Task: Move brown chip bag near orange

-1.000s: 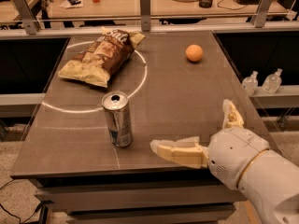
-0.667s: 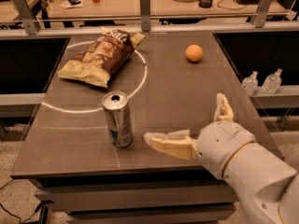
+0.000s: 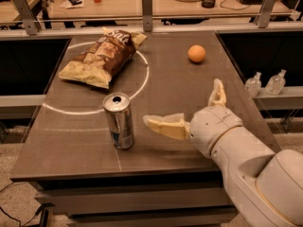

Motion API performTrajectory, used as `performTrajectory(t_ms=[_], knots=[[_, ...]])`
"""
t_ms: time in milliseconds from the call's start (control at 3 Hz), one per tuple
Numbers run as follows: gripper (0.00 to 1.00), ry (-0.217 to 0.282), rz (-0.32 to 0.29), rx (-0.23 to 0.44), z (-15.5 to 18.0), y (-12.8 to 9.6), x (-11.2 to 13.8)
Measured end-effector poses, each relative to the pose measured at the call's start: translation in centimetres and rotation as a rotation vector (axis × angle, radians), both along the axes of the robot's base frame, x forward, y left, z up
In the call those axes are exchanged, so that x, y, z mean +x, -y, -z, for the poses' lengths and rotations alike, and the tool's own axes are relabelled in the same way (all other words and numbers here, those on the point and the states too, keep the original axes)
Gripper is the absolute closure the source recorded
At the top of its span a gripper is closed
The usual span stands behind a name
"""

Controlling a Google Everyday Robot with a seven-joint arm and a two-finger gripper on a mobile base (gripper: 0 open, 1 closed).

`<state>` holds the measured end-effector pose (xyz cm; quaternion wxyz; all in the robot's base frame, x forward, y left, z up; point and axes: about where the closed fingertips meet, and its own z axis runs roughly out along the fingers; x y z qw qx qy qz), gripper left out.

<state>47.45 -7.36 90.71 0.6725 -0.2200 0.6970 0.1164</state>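
Observation:
The brown chip bag (image 3: 102, 56) lies flat at the far left of the table, dark brown in the middle with pale yellow ends. The orange (image 3: 196, 53) sits at the far right of the table, well apart from the bag. My gripper (image 3: 182, 109) is over the near right part of the table, open and empty. One finger (image 3: 163, 126) points left toward the can and the other (image 3: 217, 93) points up toward the far edge. It is far from both bag and orange.
A silver-and-blue drink can (image 3: 119, 121) stands upright near the front, just left of my gripper. A white circle line (image 3: 144, 74) is marked on the table (image 3: 66, 141). Two small bottles (image 3: 265, 83) stand on a shelf to the right. A rail runs behind the table.
My gripper and arm have moved left and a little farther onto the table, closer to the can. The bag, orange and can have not moved.

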Motion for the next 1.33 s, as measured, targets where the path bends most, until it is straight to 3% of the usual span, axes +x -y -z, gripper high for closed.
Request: performTrajectory(t_ms=[667,1000,1333], knots=[[0.00,-0.016,0.017,0.008,3.9,-2.6,5.1],[0.00,-0.036,0.033,0.014,4.7,-4.4,7.1],[0.00,-0.023,0.046,0.027,4.1,-5.8,9.2]])
